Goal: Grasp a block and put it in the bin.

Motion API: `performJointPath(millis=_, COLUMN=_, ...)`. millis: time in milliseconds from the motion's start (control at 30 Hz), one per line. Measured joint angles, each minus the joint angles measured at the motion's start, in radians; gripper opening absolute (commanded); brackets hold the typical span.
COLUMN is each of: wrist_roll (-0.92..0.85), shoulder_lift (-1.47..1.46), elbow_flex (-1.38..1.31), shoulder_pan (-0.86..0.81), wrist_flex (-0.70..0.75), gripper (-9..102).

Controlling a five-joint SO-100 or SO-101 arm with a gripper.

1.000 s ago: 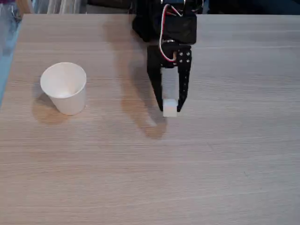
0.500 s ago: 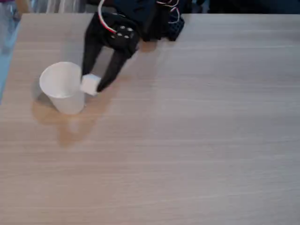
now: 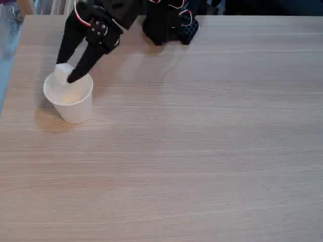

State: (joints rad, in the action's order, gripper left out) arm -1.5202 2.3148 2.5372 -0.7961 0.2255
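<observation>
Gripper (image 3: 64, 75) is clamping the small white block (image 3: 62, 73) between its black fingers, hanging just above the rim of the white paper cup (image 3: 73, 107) standing on the wooden desk (image 3: 202, 151); no writing is showing.

The fixed view is looking down from above and in front of the wooden table (image 3: 202, 151), tilting toward its far edge, where the arm's black base (image 3: 166, 22) is standing. It is sitting fairly near, with the tabletop filling most of the picture and a strip of blurred background showing along the top and left.
</observation>
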Motion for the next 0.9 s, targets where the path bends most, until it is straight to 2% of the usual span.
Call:
performJointPath(millis=200, wrist_roll=-0.017, shoulder_lift=0.0, elbow_flex=0.043, shoulder_pan=-0.012, wrist_flex=0.023, gripper=6)
performJointPath(millis=367, wrist_roll=-0.017, shoulder_lift=0.0, elbow_flex=0.046, shoulder_pan=0.005, wrist_flex=-0.003, gripper=12)
performJointPath(millis=567, wrist_roll=-0.017, shoulder_lift=0.0, elbow_flex=0.046, shoulder_pan=0.011, wrist_flex=-0.023, gripper=25)
performJointPath(millis=900, wrist_roll=-0.017, shoulder_lift=0.0, elbow_flex=0.046, shoulder_pan=0.012, wrist_flex=-0.032, gripper=25)
